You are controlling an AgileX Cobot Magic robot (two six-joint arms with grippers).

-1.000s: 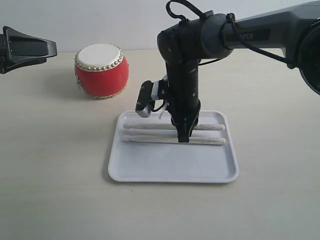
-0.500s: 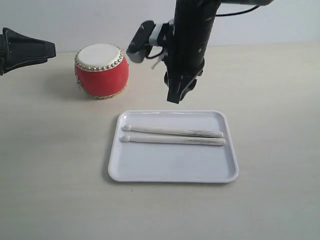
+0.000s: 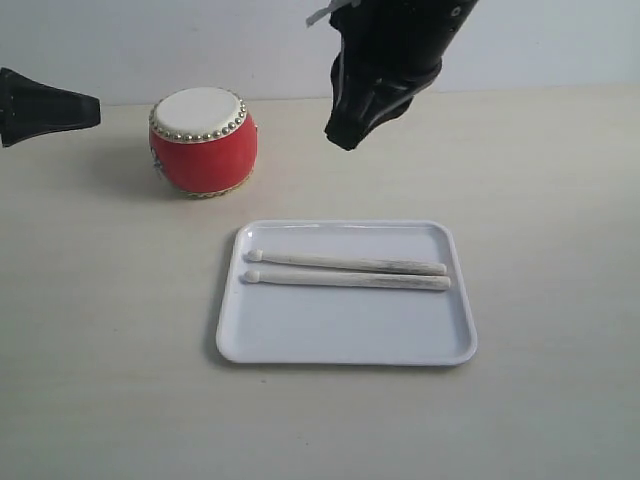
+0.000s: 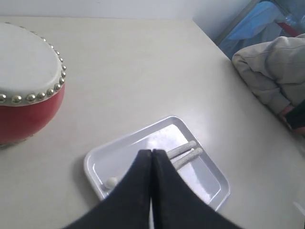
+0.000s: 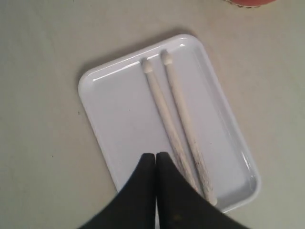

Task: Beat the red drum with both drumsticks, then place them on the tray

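Both drumsticks [image 3: 346, 271] lie side by side, lengthwise, on the white tray [image 3: 340, 335], tips pointing left. The red drum [image 3: 203, 140] stands on the table behind and left of the tray. My right gripper [image 3: 342, 138] hangs high above the tray's back edge, shut and empty. My left gripper [image 3: 92, 110] is at the far left edge, level with the drum and apart from it, shut and empty. In the right wrist view the drumsticks [image 5: 178, 119] and tray [image 5: 114, 114] lie below my shut gripper [image 5: 156, 155]. The left wrist view has the drum [image 4: 26, 86], tray [image 4: 102, 164] and shut gripper [image 4: 151, 151].
A pale tabletop [image 3: 120, 330] surrounds the tray and drum. In the left wrist view, a grey bundle of cloth [image 4: 271, 71] lies beyond the table's edge.
My right gripper has let go of the drumstick on the tray and risen well above it, moving back. The left gripper has drawn slightly further left.
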